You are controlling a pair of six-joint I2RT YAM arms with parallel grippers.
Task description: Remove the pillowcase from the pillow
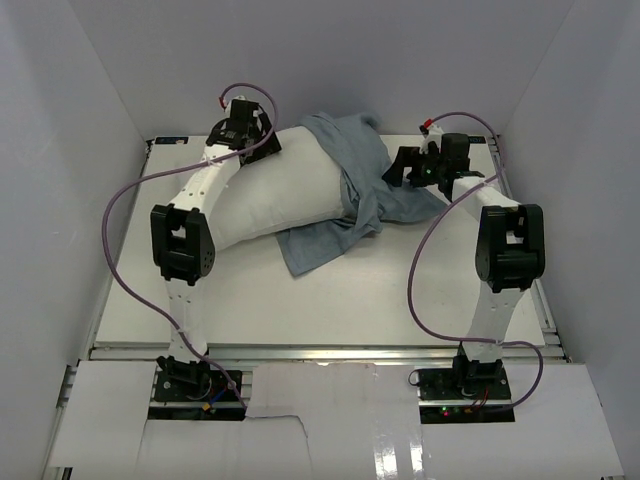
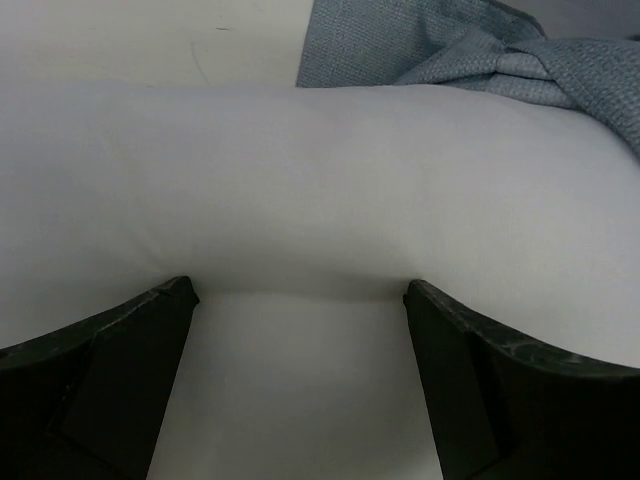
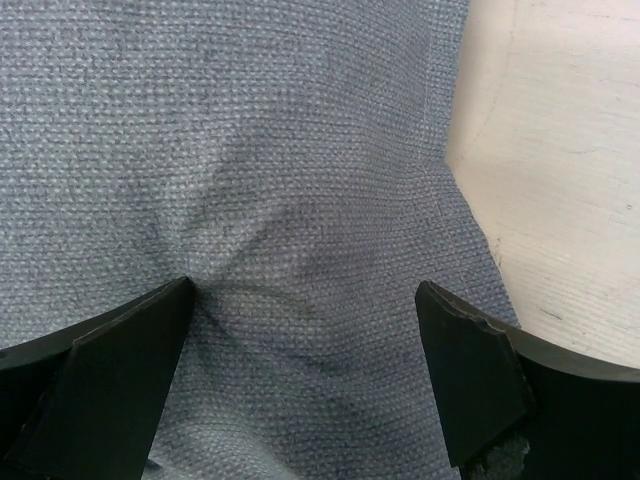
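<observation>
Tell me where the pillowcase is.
In the top view the pillowcase lies right of centre, bunched over the right end of the pillow, the right hand at its right edge.

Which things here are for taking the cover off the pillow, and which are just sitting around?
For the job:
- pillow, white
- pillowcase, grey-blue, bunched at the pillow's right end
- left gripper, open at the pillow
- right gripper, open on the pillowcase

Just there:
- table
- walls, white
</observation>
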